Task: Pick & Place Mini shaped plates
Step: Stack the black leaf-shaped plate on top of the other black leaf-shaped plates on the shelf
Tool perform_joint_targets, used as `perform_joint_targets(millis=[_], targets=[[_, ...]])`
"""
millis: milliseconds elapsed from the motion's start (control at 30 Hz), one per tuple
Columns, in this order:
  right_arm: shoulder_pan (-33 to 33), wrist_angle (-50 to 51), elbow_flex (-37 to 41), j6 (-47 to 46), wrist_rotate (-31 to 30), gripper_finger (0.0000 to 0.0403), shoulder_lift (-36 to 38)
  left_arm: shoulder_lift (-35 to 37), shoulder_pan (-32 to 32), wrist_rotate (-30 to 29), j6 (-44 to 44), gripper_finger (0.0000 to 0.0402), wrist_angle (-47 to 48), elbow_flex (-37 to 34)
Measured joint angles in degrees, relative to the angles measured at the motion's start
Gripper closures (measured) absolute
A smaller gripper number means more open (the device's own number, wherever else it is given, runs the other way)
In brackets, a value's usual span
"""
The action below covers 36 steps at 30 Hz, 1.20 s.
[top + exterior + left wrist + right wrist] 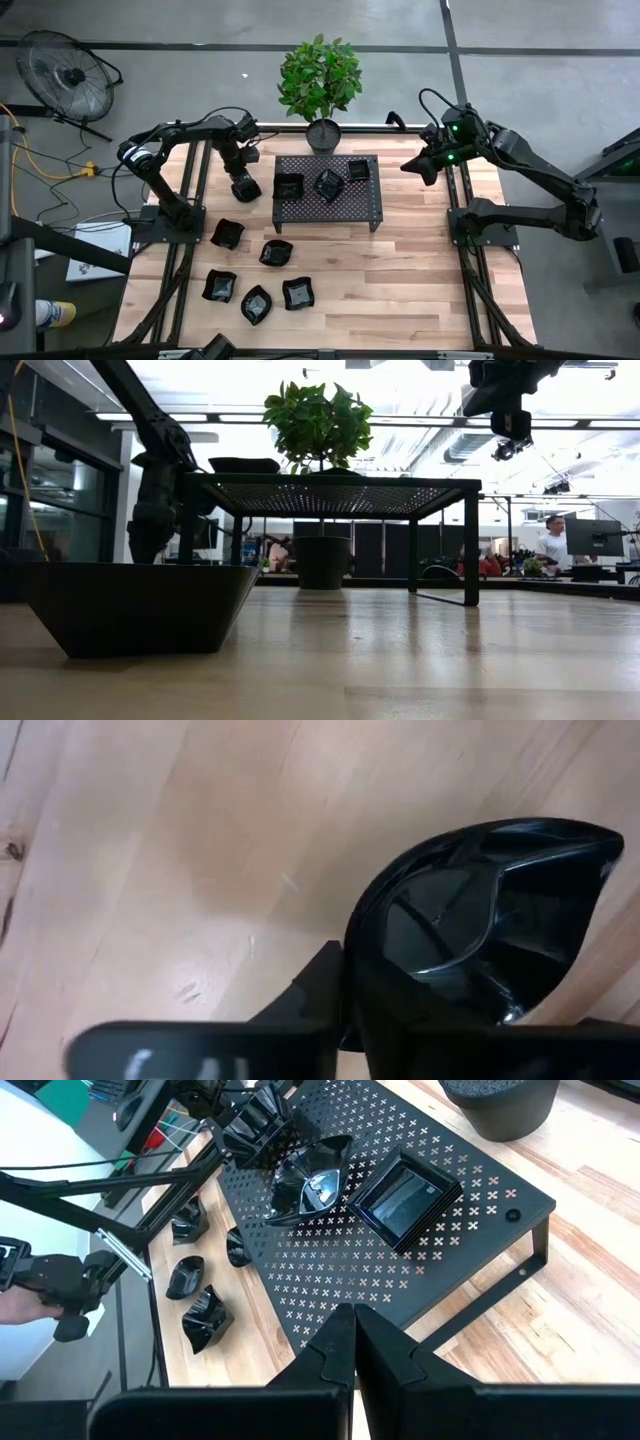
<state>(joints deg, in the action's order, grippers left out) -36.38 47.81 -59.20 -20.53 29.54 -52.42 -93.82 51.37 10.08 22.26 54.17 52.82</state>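
My left tool (245, 187) is clamped on a glossy black leaf-shaped mini plate (480, 935), low over the table (420, 280) just beside the perforated rack's (365, 205) left edge. Three more plates sit on that rack; five lie on the table in front of it. My right tool (352, 1342), fingers shut and empty, hangs high beyond the rack's right side.
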Motion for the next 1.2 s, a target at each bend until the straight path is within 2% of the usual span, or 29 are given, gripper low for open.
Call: perform_joint_targets(millis=[67,400,633,900,1200], targets=[[0.0,0.0,0.0,0.0,0.0,0.0403,0.0,0.0,0.0,-0.1,0.0,0.0395,0.1,0.0],[0.0,0.0,0.0,0.1,0.0,0.0403,0.9,0.0,0.0,0.6,0.5,0.04,1.8,0.1],[0.0,0.1,0.0,0.0,-3.6,0.0403,4.4,3.1,0.0,0.6,1.0,0.0401,3.7,0.2],[0.0,3.8,0.0,-1.8,-11.0,0.0403,7.8,6.5,0.0,-0.5,0.3,0.0401,8.5,5.8],[0.0,5.3,0.0,-2.9,-14.2,0.0403,10.9,10.8,0.0,0.9,-1.8,0.0401,11.6,11.2]])
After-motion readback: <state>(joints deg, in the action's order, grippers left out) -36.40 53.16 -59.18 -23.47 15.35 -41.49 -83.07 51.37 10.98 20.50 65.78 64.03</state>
